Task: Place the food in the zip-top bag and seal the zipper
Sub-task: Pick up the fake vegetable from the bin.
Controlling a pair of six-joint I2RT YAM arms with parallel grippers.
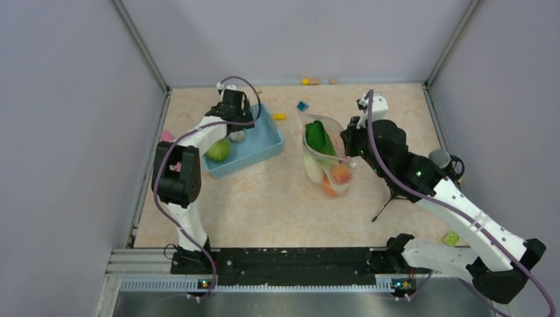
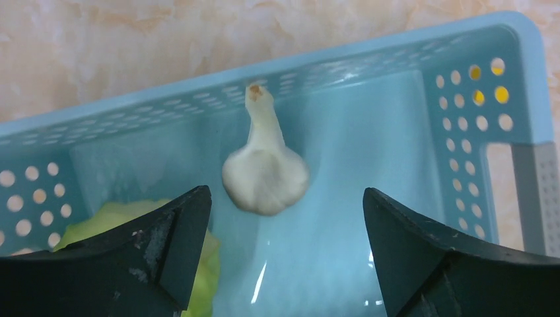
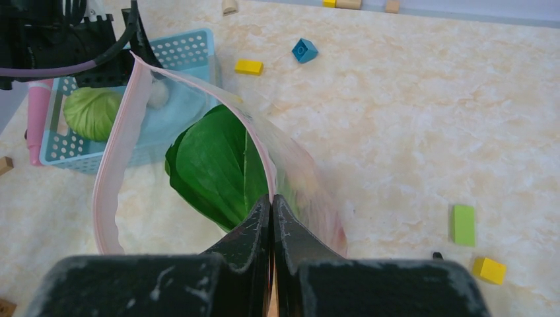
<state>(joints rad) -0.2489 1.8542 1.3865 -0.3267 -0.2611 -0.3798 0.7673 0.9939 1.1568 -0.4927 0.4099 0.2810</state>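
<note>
1. Left of centre in the overhead view, the light blue basket (image 1: 264, 142) sat on the bench (image 1: 264, 211), and the left arm reached over it.
2. Seen from the left wrist, the left hand (image 2: 285, 198) was released, its jaws spread wide with nothing between them.
3. Just above the middle of that view, a white bulb-shaped vegetable (image 2: 265, 175) lay on the basket floor, with its stalk pointing at the upper wall.
4. At the lower left of the same view, a pale green leafy vegetable (image 2: 132, 224) lay in the basket, partly hidden behind the left finger.
5. Right of centre in the overhead view, the zip-top bag (image 1: 323, 155) lay on the bench, close beside the basket, with its mouth towards the top of the frame.
6. Low in the right wrist view, the right hand (image 3: 272, 205) was clenched on the bag's mouth edge, pinching one side of it.
7. From there the pale pink zipper (image 3: 112, 165) curved up and leftward in a wide loop, so the mouth gaped unsealed.
8. Inside the bag were a dark green leafy vegetable (image 3: 211, 165) near the mouth, a white piece (image 1: 312, 168) below it, and an orange round fruit (image 1: 341, 173) towards the bottom.
9. Between basket and bag, towards the top of the overhead frame, a yellow block (image 1: 279, 116) and a blue block (image 1: 302, 105) lay on the bench.
10. At the left edge of the right wrist view, a pink stick (image 3: 36, 119) stood against the basket's outer side.
</note>
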